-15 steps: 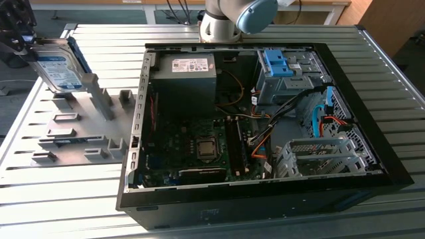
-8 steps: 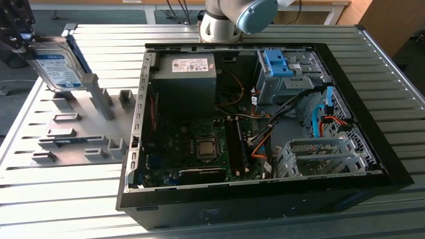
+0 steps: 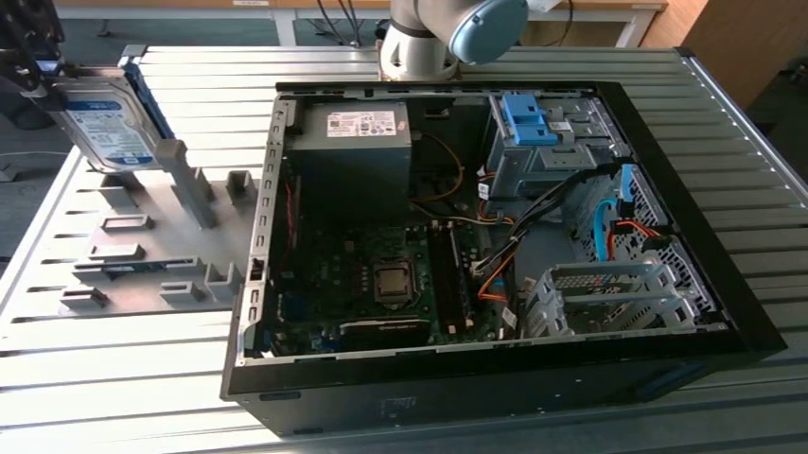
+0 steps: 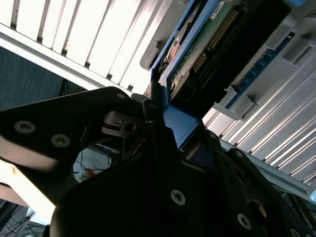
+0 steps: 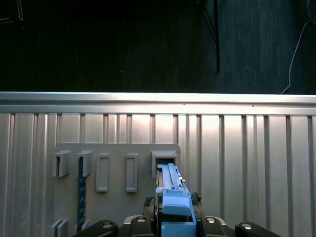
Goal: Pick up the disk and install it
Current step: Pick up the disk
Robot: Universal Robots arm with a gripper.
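Clamping shut on the disk [image 3: 112, 128], the gripper [image 3: 44, 80] is holding it on edge above the grey fixture plate [image 3: 146, 251] at the exterior view's left, well apart from the open computer case [image 3: 505, 236]. The second wrist view is showing fingers [image 4: 155, 133] pinching a blue rail below the drive's green circuit board [image 4: 197, 49]; the exterior view is showing its white-and-blue label.

My silver-grey round arm joint [image 3: 414, 45] with a light-blue cap [image 3: 490, 24] is at the top centre of the exterior view. My matte black gripper [image 4: 173, 126] has small silver screws [image 4: 177, 197].
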